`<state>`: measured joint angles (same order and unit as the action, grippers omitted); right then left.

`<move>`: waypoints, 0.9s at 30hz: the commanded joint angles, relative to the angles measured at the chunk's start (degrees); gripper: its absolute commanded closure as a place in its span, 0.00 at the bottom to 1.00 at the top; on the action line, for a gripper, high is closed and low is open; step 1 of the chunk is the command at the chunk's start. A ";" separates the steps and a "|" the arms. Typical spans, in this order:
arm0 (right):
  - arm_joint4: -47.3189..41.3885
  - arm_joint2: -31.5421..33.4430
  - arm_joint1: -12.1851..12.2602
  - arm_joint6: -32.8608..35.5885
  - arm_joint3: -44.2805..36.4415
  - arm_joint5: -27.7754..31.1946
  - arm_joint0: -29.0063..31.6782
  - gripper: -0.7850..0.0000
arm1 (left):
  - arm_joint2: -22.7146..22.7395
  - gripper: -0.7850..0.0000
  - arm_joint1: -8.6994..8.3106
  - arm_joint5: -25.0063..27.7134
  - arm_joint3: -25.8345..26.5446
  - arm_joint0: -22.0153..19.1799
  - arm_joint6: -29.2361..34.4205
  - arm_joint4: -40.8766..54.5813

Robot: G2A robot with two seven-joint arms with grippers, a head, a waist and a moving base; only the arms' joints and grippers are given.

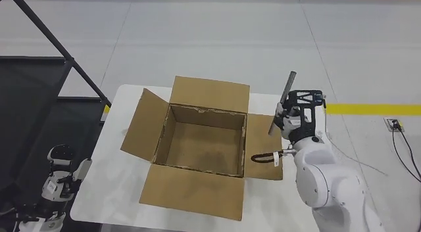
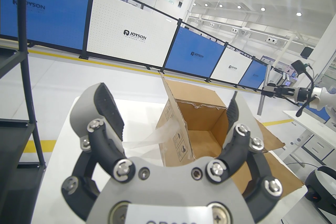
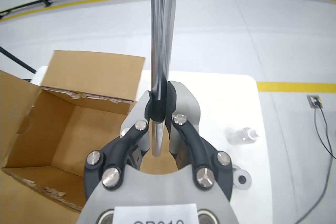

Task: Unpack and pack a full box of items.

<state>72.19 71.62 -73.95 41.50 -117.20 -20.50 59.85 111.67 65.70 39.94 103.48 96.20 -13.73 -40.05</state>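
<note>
Metal rod (image 3: 161, 25) near-upright, pinched low in right claw (image 3: 160, 101) beside open box (image 1: 191, 196); left claw (image 2: 170, 101) spread.

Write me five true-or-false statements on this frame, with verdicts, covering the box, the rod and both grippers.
1. The right gripper is shut on a metal rod. True.
2. The cardboard box has its flaps folded shut. False: the flaps are spread open.
3. The left gripper holds a bottle. False: its fingers are open and hold nothing.
4. A small clear bottle lies on the white table. True.
5. The metal rod lies inside the cardboard box. False: it is held in the air beside the box, outside its walls.
</note>
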 commanded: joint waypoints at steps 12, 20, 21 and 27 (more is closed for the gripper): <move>-4.30 -19.84 -4.12 0.40 17.06 7.33 -14.82 1.00 | 3.37 0.00 0.30 -0.07 -1.39 1.92 -1.80 3.15; -7.85 -32.00 -8.51 8.05 35.81 18.47 -27.40 1.00 | 4.78 0.00 0.44 0.43 -1.90 2.91 -2.49 3.96; -9.72 -32.93 -9.18 9.81 38.11 20.07 -28.94 1.00 | 4.78 0.00 0.44 0.43 -1.90 2.91 -2.49 3.96; -13.27 -38.14 -13.35 13.36 52.37 21.78 -36.22 1.00 | 4.78 0.00 0.44 0.43 -1.90 2.91 -2.49 3.96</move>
<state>59.47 34.19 -86.63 54.77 -67.60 1.23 24.70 116.46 66.14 40.37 101.58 99.11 -16.22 -36.09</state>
